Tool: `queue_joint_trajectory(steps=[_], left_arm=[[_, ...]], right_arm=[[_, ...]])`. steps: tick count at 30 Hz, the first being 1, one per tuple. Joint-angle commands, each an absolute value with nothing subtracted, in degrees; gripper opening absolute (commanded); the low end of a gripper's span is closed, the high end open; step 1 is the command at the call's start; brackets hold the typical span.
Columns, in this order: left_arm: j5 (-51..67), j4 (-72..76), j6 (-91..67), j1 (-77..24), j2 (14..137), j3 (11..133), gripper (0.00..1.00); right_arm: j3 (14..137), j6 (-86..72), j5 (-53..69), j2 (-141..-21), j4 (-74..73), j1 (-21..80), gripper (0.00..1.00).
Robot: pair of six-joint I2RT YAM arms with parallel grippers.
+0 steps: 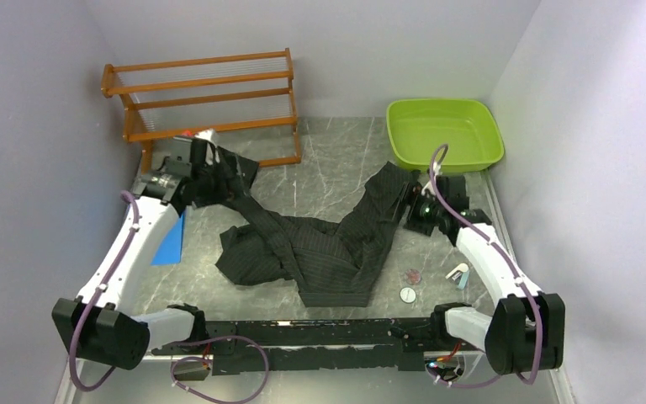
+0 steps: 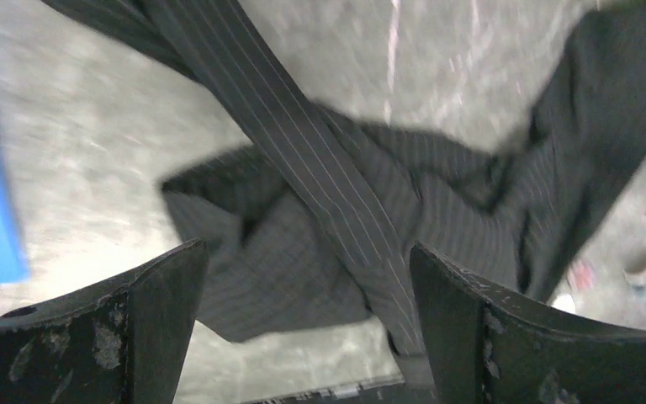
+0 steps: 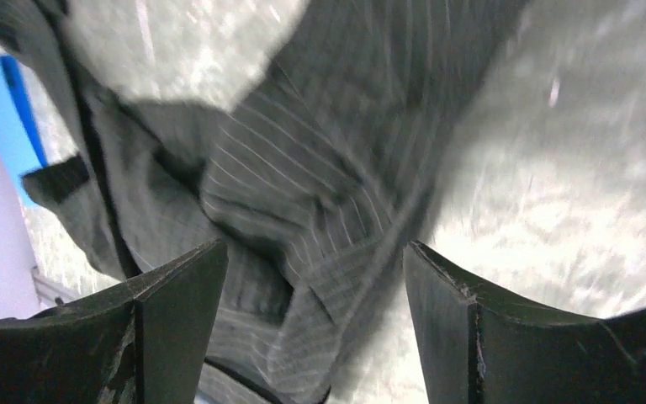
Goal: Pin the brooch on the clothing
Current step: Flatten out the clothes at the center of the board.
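A wooden rack [image 1: 202,93] stands at 11 o'clock on the worktop [image 1: 336,160], and a blue sheet [image 1: 171,240] lies at 9 o'clock. At 10 o'clock the left gripper [image 2: 304,252] has its jaws spread wide, with a sleeve lying below them. The clothing [image 1: 328,248] lies crumpled at the centre, one arm stretched toward 10 o'clock and another part toward 2 o'clock. There the right gripper [image 3: 315,248] is also spread, with pinstriped cloth loose below its fingers. A green tub [image 1: 442,103] sits at 1 o'clock. A small pinkish thing [image 1: 412,275] and a white disc [image 1: 408,294] lie at 4 o'clock, just beside the hem.
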State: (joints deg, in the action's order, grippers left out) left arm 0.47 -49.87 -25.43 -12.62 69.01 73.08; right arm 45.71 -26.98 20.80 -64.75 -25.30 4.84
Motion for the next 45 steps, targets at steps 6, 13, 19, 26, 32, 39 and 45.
queue_joint_trajectory(steps=[6,13,19,26,32,39,45], left_arm=[[21.54,-42.34,-36.13,-22.34,67.77,59.61,0.92],[24.73,-35.30,-40.94,-25.80,70.14,52.69,0.87],[23.94,-29.67,-41.81,-26.69,76.06,51.24,0.82],[22.88,-26.61,-41.36,-27.20,82.63,50.60,0.74],[22.14,-25.94,-40.76,-27.42,84.17,50.23,0.43],[21.02,-28.44,-38.20,-27.40,82.80,51.62,0.03],[18.55,-32.53,-37.94,-28.35,78.67,54.39,0.23]], right_arm=[[31.04,-35.24,29.34,-67.85,-12.89,4.66,0.69],[30.58,-34.73,29.84,-71.98,-8.03,4.69,0.47],[31.06,-34.01,29.62,-72.65,-6.33,4.73,0.23],[31.43,-34.54,30.94,-70.88,-5.28,4.68,0.05],[33.19,-34.52,30.69,-67.94,-6.82,4.67,0.00],[36.52,-34.53,30.50,-62.18,-9.93,4.64,0.00],[38.55,-34.86,30.10,-57.65,-11.71,4.75,0.00]])
